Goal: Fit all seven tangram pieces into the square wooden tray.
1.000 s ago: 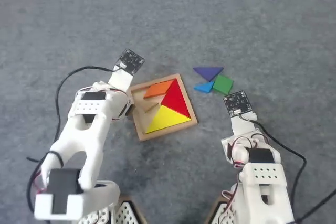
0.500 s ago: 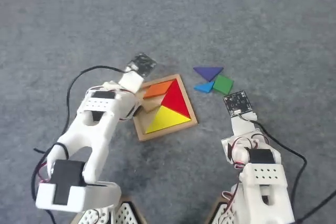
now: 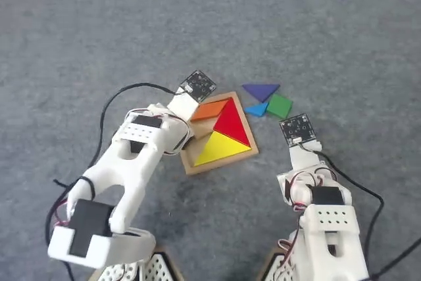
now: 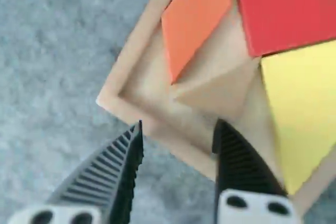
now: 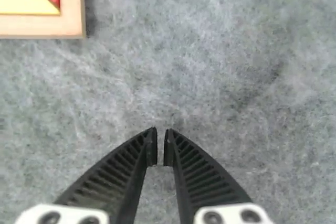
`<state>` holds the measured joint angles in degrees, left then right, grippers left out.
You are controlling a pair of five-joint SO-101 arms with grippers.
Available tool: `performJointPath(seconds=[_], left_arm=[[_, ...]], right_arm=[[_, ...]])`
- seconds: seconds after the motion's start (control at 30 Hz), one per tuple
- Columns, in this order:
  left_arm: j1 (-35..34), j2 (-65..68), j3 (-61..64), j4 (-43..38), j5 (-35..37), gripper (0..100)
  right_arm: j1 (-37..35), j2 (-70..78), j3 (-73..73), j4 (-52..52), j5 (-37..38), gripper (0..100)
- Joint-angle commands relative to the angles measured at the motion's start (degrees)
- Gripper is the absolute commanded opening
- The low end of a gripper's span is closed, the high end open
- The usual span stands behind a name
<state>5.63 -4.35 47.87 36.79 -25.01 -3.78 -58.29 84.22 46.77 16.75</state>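
One grey felt mat (image 3: pixel 342 37) covers the whole table. The square wooden tray (image 3: pixel 227 160) sits about mid-table, turned corner-on to the arms. Inside it you've got the large red triangle (image 3: pixel 232 122) and the large yellow triangle (image 3: pixel 220 148) side by side. The orange parallelogram (image 3: pixel 212 110) is tucked against the rim next to the red one. There's also a pale wood-coloured patch (image 4: pixel 215 85) between orange and yellow. I can't tell whether that's a piece or bare floor.

Just beyond the tray, loose on the mat, are the purple triangle (image 3: pixel 261 90), the green square (image 3: pixel 279 105) and the small blue triangle (image 3: pixel 256 109), all bunched together.

Your left gripper (image 4: pixel 177 129) has its jaws apart, straddling the tray's rim near a corner, one finger outside and one inside. Your right gripper (image 5: pixel 157 142) is pinched together on nothing, hovering over bare mat near another tray corner.

My read: you're shifting the tray by its rim. Stay low and slide it rather than lifting, so the seated pieces don't hop. Keep the inner finger clear of the orange one, and don't shove the tray into the loose trio.
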Motion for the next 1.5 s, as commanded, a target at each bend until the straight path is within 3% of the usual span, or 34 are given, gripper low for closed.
performJointPath(seconds=[0.0, 0.37, 0.67, 0.9, 1.3, 1.47], left_arm=[[-0.26, -0.88, -1.63, 2.37, 0.7, 20], [-2.29, -0.88, -0.92, 5.45, 0.44, 20], [1.58, -2.37, 0.13, 8.44, 0.62, 20], [2.99, -12.04, 6.99, 3.87, 0.7, 20], [4.57, -5.8, 1.89, 2.9, 2.11, 20], [7.74, 0.0, -4.18, 2.99, 6.95, 20]], right_arm=[[-0.48, -1.19, -0.62, -1.1, 0.79, 4.4], [-0.75, -1.19, -0.62, -1.19, 0.79, 4.4], [-0.75, -1.1, -0.62, -1.19, 0.79, 4.4], [-0.75, -1.1, -0.62, -1.19, 0.79, 4.4], [-0.75, -1.1, -0.62, -1.19, 0.79, 4.4], [-0.75, -1.1, -0.62, -1.19, 0.79, 4.4]])
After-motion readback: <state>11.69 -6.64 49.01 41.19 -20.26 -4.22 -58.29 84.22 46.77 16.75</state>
